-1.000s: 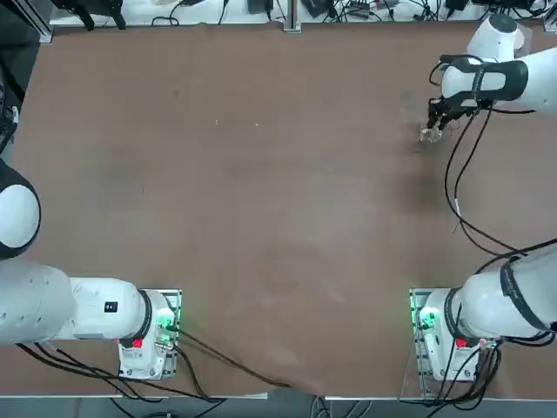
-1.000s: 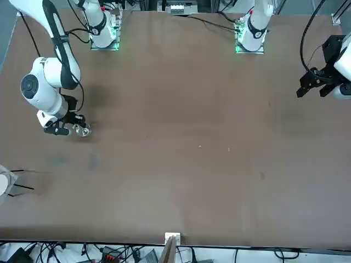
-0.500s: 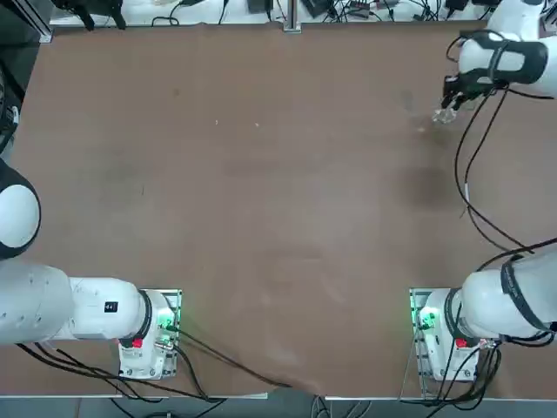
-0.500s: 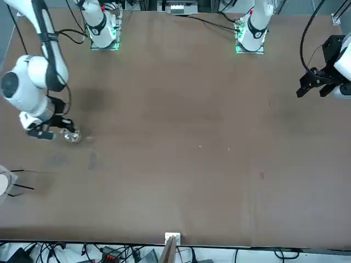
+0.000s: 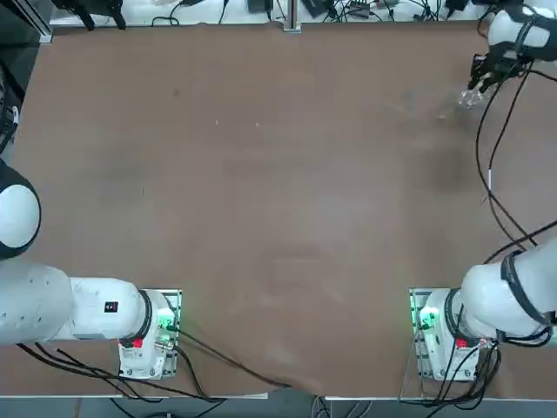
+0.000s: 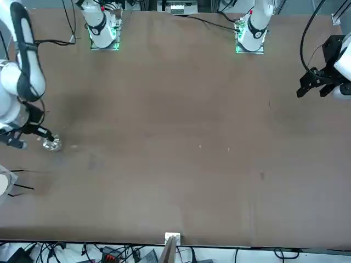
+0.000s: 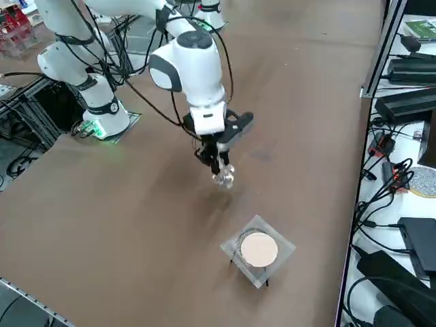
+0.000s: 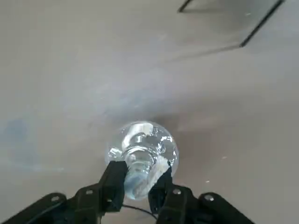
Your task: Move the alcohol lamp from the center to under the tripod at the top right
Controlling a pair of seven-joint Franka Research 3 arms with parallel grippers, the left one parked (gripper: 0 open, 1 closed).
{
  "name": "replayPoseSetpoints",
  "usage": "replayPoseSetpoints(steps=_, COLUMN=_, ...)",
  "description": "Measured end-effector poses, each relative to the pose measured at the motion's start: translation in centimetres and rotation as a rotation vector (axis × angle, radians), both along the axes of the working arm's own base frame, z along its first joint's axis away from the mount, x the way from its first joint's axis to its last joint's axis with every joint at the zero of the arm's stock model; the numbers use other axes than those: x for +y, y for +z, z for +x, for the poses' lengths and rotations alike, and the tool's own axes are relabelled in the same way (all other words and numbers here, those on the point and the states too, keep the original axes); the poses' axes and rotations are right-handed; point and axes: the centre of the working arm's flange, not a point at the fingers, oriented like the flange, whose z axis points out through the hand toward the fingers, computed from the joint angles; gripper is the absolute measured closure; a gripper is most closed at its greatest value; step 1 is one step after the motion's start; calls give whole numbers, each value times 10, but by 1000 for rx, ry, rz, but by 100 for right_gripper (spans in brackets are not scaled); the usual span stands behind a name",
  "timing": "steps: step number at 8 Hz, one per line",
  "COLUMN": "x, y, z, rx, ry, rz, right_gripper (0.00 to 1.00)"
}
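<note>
My right gripper (image 8: 136,179) is shut on the neck of the alcohol lamp (image 8: 142,148), a small clear round glass lamp that hangs well above the table. In the top view the gripper (image 5: 477,87) and lamp (image 5: 470,98) are near the far right corner. From the side the lamp (image 7: 224,178) hangs a short way from the tripod (image 7: 257,250), a stand with a round whitish top on wire mesh and thin dark legs. The front view shows the lamp (image 6: 51,144) above and right of the tripod (image 6: 5,183), which is cut by the picture's left edge.
Two thin dark tripod legs (image 8: 261,21) cross the wrist view beyond the lamp. Black cables (image 5: 492,174) trail from the right arm across the table's right side. Shelving with cables and boxes (image 7: 402,102) stands past the table's far edge.
The right arm has carried the lamp toward the far right corner, closer to the tripod. The grip on the lamp's neck is unchanged.
</note>
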Motion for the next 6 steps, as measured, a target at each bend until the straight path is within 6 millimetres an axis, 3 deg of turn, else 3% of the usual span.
replayPoseSetpoints(steps=2, x=-55, y=0, z=28, rx=47, ry=-65, rz=11, right_gripper=71)
replayPoseSetpoints(steps=3, x=-73, y=-6, z=40, rx=44, ry=-81, rz=10, right_gripper=71)
replayPoseSetpoints(steps=6, x=-83, y=-24, z=74, rx=13, ry=-79, rz=3, right_gripper=71)
